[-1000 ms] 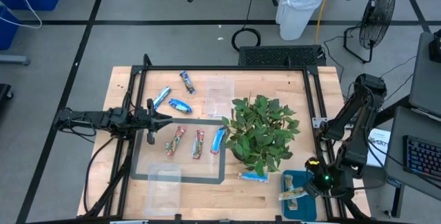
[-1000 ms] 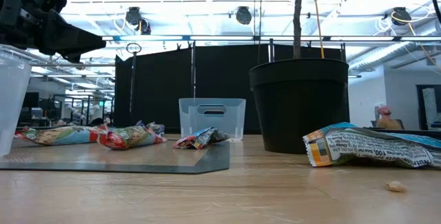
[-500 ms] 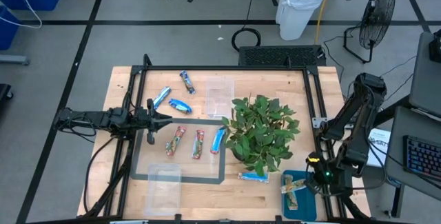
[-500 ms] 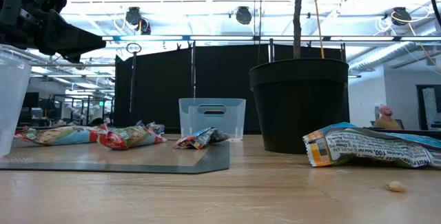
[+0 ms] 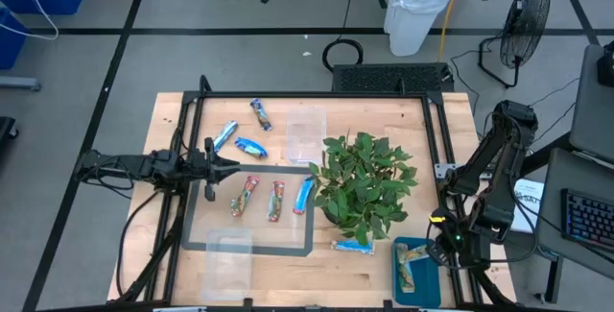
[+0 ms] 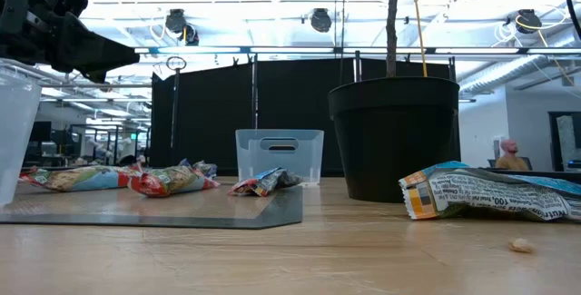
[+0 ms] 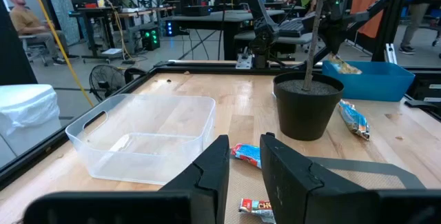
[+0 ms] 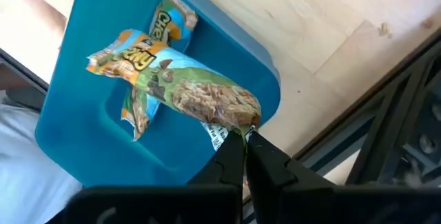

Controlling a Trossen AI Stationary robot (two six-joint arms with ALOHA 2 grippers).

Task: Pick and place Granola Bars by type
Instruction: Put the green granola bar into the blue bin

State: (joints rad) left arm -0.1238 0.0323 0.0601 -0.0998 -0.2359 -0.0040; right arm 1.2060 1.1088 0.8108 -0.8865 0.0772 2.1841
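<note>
A wooden counter (image 5: 374, 264) stands on a grey workshop floor, with a potted plant (image 5: 363, 183) near its middle and a grey mat (image 5: 251, 245) to the plant's left.

The change over the last second is at the right front corner. The right claw (image 8: 242, 136) has drifted a little toward the far edge of the counter above the teal tray (image 5: 418, 272), and the green-and-beige bar (image 8: 186, 89) has gone with it. Its fingers are pinched together on the crimped end of that wrapper. The bar hangs over the tray's hollow, where a second bar of the same kind (image 8: 167, 24) already lies. Whether the held bar touches the tray floor cannot be told.

So this bar looks all but delivered to its own group; only the letting go seems left.

The left claw (image 7: 244, 162) has not moved. It hovers over the left edge of the mat with its fingers a little apart and nothing between them, looking past a clear tub (image 7: 146, 136).

Much sorting remains. Two red-and-tan bars (image 5: 246, 196) and a blue bar (image 5: 304, 195) lie on the mat. Three more blue bars (image 5: 251, 146) lie toward the far left of the counter, and another bar (image 5: 352, 247) lies in front of the plant.
</note>
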